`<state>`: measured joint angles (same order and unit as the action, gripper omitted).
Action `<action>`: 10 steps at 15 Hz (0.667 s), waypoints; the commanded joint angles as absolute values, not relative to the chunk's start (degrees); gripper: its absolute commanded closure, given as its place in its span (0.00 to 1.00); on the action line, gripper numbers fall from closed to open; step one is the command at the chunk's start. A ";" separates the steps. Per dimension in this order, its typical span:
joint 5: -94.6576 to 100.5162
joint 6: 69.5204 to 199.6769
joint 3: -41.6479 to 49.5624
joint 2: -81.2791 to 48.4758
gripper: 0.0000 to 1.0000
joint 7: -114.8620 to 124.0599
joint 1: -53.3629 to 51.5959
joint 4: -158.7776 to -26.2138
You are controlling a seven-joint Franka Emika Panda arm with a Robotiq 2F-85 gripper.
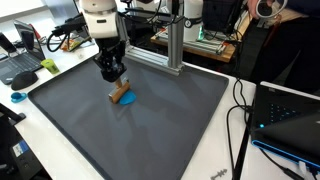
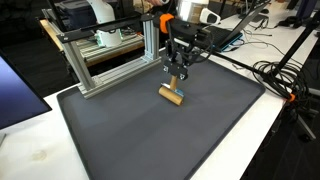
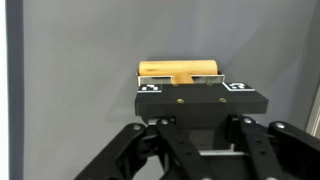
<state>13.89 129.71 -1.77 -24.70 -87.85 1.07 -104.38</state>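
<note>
A light wooden tool with a short stem and a crosswise bar hangs above the grey mat, tilted. In both exterior views my gripper points down over it and is shut on the stem. The bar lies just below the fingers. A small blue patch shows on the mat beside the bar. In the wrist view the wooden bar lies across the top, beyond a black plate with two markers. That plate hides my gripper's fingertips.
An aluminium frame stands at the mat's far edge. A laptop and black cables lie off one side of the mat. More cables and a dark screen border it.
</note>
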 commanded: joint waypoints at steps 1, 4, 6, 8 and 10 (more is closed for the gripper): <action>17.57 129.89 -0.50 -28.39 0.78 -86.32 1.14 -102.93; 19.09 129.42 0.19 -28.66 0.78 -85.51 1.12 -102.35; 18.30 128.77 0.01 -28.08 0.78 -86.10 1.81 -102.28; 17.99 128.95 0.08 -26.76 0.78 -86.27 2.29 -102.83; 16.44 128.76 -0.30 -24.41 0.78 -87.32 3.47 -103.90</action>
<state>17.64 129.64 0.17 -26.14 -86.93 1.87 -102.89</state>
